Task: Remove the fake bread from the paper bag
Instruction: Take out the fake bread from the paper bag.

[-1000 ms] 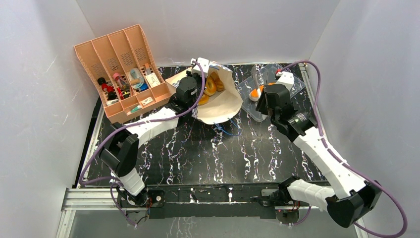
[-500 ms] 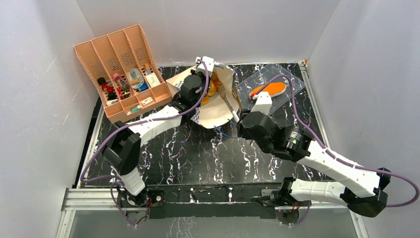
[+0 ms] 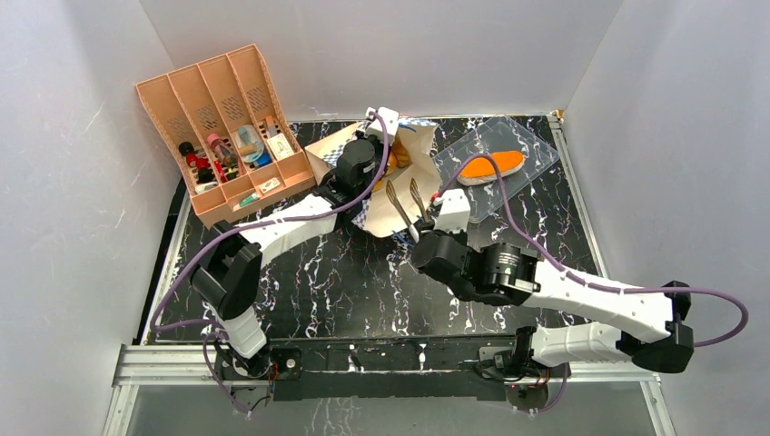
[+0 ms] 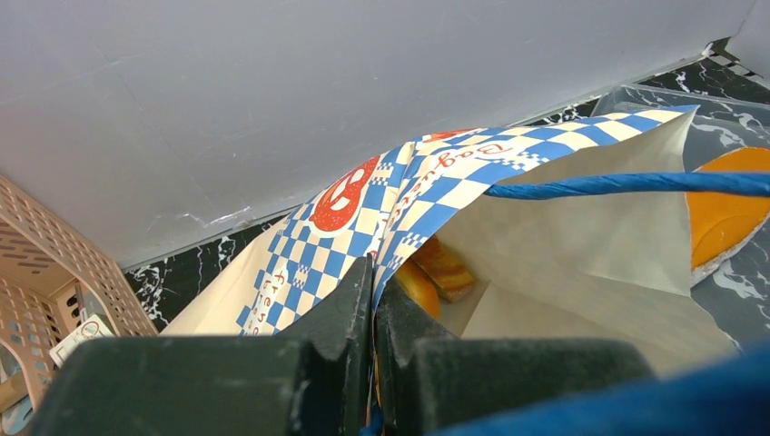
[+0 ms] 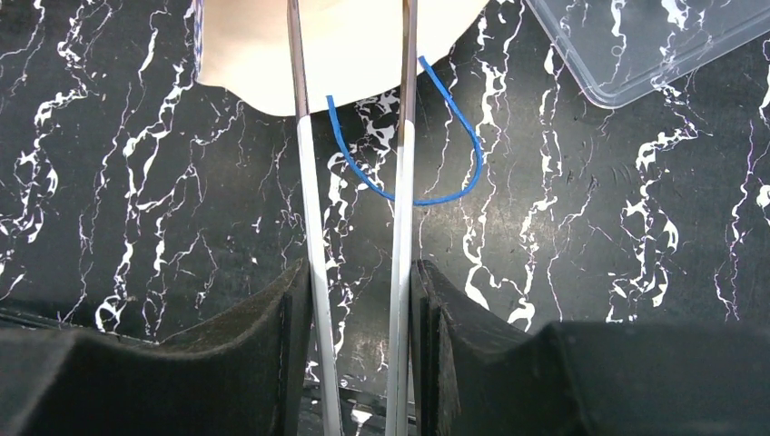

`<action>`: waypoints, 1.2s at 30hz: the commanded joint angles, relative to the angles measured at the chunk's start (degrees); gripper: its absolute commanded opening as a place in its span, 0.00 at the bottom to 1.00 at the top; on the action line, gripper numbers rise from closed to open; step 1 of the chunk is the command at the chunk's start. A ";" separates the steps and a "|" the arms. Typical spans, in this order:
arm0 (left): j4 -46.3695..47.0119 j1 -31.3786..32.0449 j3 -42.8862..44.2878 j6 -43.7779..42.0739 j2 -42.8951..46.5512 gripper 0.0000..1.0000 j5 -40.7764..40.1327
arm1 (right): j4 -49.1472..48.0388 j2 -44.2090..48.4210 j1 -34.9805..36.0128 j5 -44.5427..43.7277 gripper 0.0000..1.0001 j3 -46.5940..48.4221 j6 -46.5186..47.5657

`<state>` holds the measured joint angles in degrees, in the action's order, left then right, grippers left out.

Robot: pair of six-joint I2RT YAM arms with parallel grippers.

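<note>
The paper bag [image 3: 380,218] lies on its side at the table's back centre, mouth toward the front. My left gripper [image 3: 374,145] is shut on its checkered upper rim [image 4: 373,282] and holds the mouth open. Inside it I see a golden bagel [image 4: 419,286] and a brown toast slice [image 4: 445,265]. The long orange-topped loaf [image 3: 490,166] lies on the clear tray. My right gripper [image 3: 427,222] is shut on metal tongs [image 3: 404,198], whose open tips reach over the bag's mouth. In the right wrist view the tong arms [image 5: 304,182] run between my fingers [image 5: 359,300] to the bag [image 5: 354,45].
The clear plastic tray [image 3: 531,150] sits right of the bag, its corner also in the right wrist view [image 5: 654,36]. An orange slotted organiser [image 3: 222,127] with small items stands at the back left. A blue cord handle [image 5: 454,154] lies on the black marbled table in front of the bag.
My right arm has swung left from the tray, leaving the orange loaf there, and now holds the tongs at the bag's mouth. My left gripper keeps its hold on the bag rim.
</note>
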<state>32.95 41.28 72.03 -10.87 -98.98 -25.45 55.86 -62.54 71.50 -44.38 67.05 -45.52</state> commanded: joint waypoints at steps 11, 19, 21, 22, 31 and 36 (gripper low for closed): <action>0.42 2.26 -6.16 2.28 10.98 0.00 2.25 | -20.36 -9.87 -6.87 1.61 0.00 -3.51 7.81; -0.69 2.91 -7.45 3.49 13.02 0.00 2.72 | -31.65 -13.76 -12.22 3.76 0.00 -9.16 13.22; -0.94 3.22 -7.67 3.64 13.23 0.00 2.78 | -35.13 -14.35 -13.74 5.41 0.00 -10.84 14.75; -0.99 3.34 -7.69 3.66 13.17 0.00 2.78 | -37.92 -14.77 -14.21 5.96 0.00 -11.66 15.66; -1.45 6.18 -6.99 3.16 11.40 0.00 0.46 | -47.08 -21.29 -15.77 4.68 0.03 -12.75 20.67; -1.29 7.29 -6.91 2.75 10.47 0.00 -0.29 | -50.04 -22.63 -16.08 3.41 0.19 -13.41 22.23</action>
<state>29.52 47.53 64.49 -8.32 -89.25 -24.86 14.24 -85.52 55.99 -37.78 53.67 -25.76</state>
